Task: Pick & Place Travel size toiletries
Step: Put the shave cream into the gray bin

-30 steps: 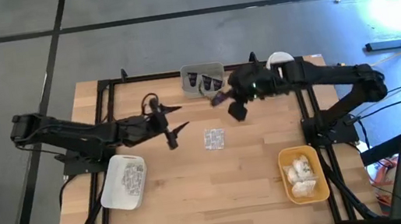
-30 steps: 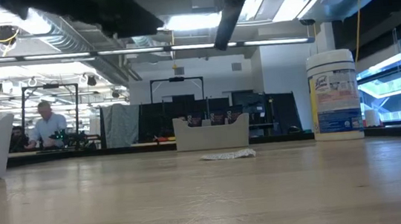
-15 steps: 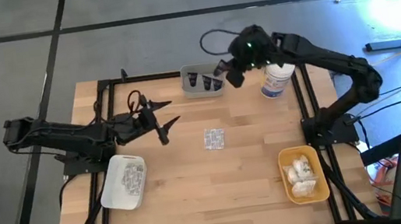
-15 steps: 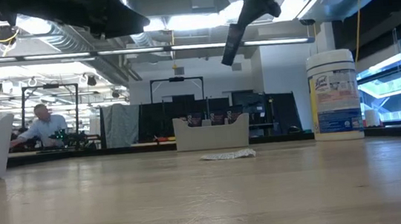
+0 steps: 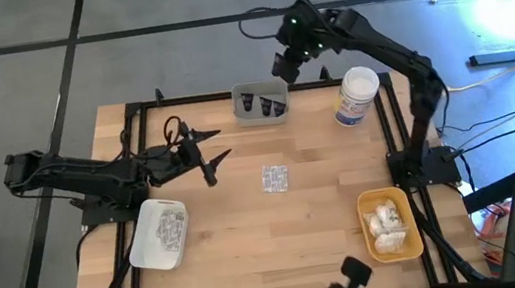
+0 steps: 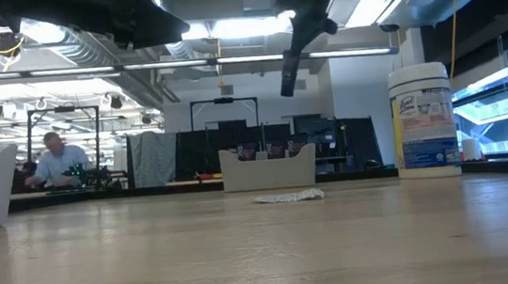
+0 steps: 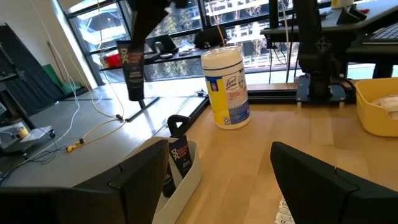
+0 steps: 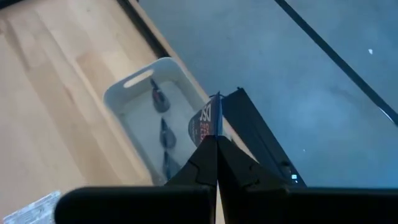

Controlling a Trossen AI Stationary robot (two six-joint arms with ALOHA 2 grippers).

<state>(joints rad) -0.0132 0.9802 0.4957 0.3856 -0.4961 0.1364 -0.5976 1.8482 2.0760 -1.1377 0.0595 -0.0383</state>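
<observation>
From above, the wooden table (image 5: 249,226) has plenty of bare board across its middle and lower centre, with only one silvery blister packet (image 5: 275,178) lying flat there, well apart from everything else. The containers all sit out at the edges. The grey tray (image 5: 260,104) is at the top edge, centre of the frame, with a few small dark tubes (image 5: 273,106) standing in it. The white tray (image 5: 159,233) is at lower left with more silvery packets in it, and the yellow tray (image 5: 390,223) at lower right holds white puffy bundles (image 5: 384,219). The tall white jar (image 5: 357,96) stands upright near the top right, beside the grey tray but not touching it.

The right gripper (image 5: 287,61) is up high, just past the table's top edge and above the grey tray, clenched on a dark tube (image 6: 291,62) that hangs down from it, clear of the tray in the low view.

The left gripper (image 5: 211,157) hovers over the left-centre of the board, fingers spread wide and grasping nothing, with free room between it and the lone packet
</observation>
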